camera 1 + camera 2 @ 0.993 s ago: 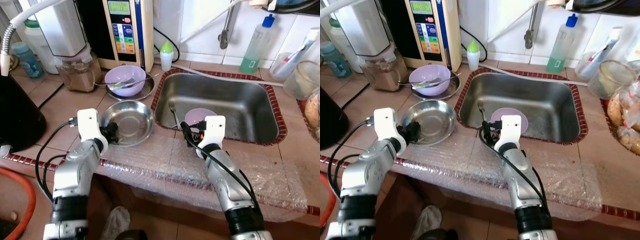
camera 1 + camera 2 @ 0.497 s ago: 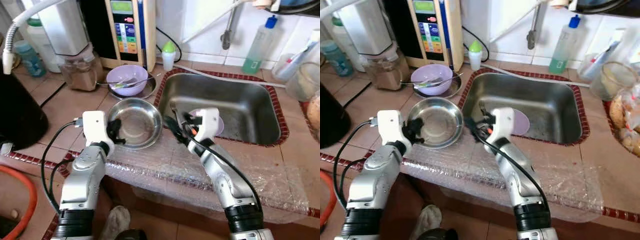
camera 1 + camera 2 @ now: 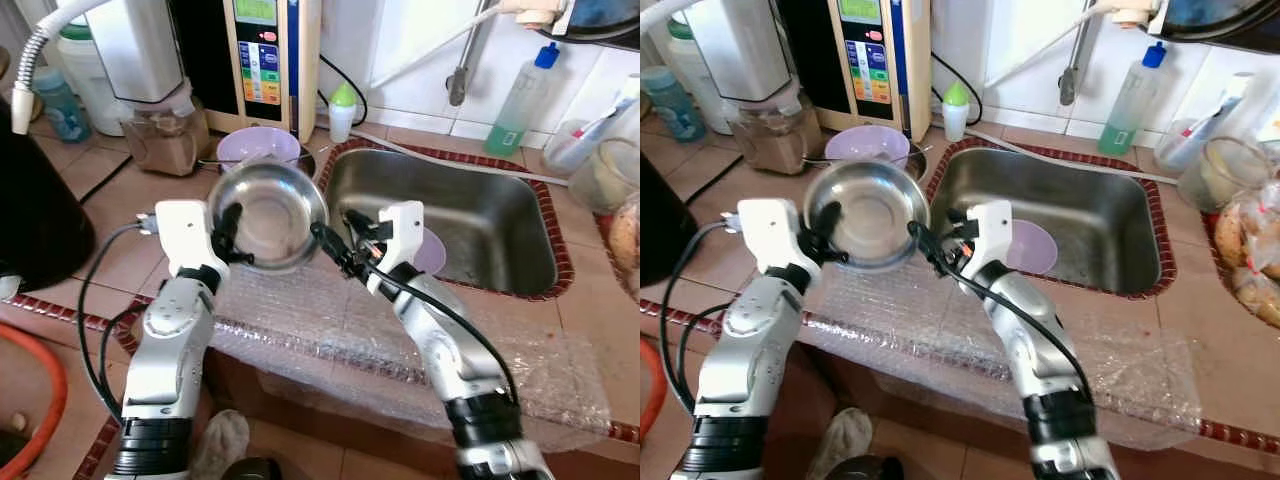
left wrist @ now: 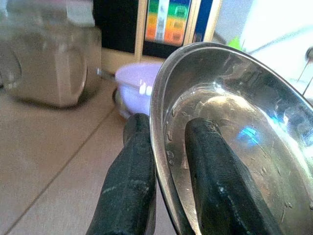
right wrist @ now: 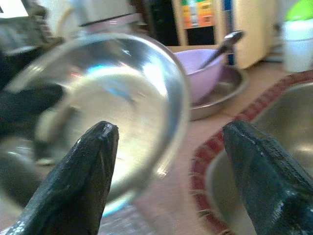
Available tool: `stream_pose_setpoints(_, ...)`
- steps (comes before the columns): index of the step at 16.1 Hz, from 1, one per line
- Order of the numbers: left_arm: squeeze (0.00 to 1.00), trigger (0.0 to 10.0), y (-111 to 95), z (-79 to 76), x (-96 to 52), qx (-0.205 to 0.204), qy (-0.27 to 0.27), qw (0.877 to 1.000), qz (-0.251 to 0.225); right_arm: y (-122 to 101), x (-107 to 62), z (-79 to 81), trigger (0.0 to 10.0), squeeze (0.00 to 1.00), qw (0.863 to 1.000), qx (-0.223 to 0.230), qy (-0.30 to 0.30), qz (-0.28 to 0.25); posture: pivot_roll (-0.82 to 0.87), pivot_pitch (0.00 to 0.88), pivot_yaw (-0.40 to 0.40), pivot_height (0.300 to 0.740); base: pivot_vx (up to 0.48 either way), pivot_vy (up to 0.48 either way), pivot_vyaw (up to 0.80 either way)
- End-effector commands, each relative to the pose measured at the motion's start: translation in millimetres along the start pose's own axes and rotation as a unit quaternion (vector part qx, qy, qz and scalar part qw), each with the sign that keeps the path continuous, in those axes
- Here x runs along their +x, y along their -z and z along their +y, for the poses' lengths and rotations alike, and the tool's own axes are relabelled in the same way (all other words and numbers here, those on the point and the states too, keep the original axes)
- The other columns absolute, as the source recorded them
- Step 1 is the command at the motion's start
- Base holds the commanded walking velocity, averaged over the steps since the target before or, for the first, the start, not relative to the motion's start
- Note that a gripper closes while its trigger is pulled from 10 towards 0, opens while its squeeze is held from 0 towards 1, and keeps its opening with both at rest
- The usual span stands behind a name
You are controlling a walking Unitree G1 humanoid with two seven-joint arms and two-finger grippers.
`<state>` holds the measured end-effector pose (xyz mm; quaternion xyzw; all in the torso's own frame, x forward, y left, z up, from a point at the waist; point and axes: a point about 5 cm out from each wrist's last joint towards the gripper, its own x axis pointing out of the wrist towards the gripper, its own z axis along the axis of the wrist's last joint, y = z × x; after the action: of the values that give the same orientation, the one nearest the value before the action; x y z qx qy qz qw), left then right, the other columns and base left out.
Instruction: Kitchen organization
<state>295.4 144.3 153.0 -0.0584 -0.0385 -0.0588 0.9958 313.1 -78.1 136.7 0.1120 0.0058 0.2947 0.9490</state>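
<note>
Left eye view: steel bowl [image 3: 266, 214] held tilted above tiled surface [image 3: 120, 215], rim pinched by left gripper [image 3: 225, 232]. Right gripper [image 3: 335, 247] seen just beside bowl's other edge, jaws spread wide, nothing held. Purple bowl [image 3: 258, 146] seen behind; sink [image 3: 470, 215] to right.

Left wrist view: bowl rim clamped between two fingers [image 4: 131, 181], one inside, one outside.

Right wrist view: bowl blurred, seen between parted fingertips [image 5: 78, 183]; contact cannot be told.
</note>
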Motion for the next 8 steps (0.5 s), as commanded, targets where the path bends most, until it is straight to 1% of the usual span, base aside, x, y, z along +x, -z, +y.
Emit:
stream_pose_setpoints(1,0.0,0.0,-19,-4.6,2.1,0.0,0.016,0.999,-0.048,-6,4.7,-1.2,10.0,0.0,1.0,-0.017,0.013,-0.011,0.02,0.0,-0.012,0.74,0.0,0.0,0.0)
stream_pose_setpoints(4,0.0,0.0,-21,-10.3,3.5,-0.015,0.037,0.998,-0.056,-7,9.8,-2.2,10.0,0.0,1.0,-0.014,0.018,-0.015,0.02,0.0,-0.008,0.74,0.0,0.0,0.0)
stream_pose_setpoints(6,0.0,0.0,-21,-16.8,2.1,-0.023,0.064,0.996,-0.062,-4,10.3,-2.4,10.0,0.0,1.0,-0.012,0.023,-0.012,0.02,0.0,0.0,0.74,0.0,0.0,0.0)
stream_pose_setpoints(7,0.0,0.0,-20,-20.2,1.2,-0.027,0.078,0.995,-0.064,-2,9.0,-3.4,10.0,0.0,0.999,0.0,0.031,-0.012,0.02,0.0,0.003,0.74,0.0,0.0,0.0)
stream_pose_setpoints(8,0.0,0.0,-21,-24.3,0.2,-0.031,0.096,0.992,-0.07,0,7.8,-4.9,0.0,0.0,0.999,0.012,0.038,-0.013,0.02,0.0,0.005,0.74,0.0,0.0,0.0)
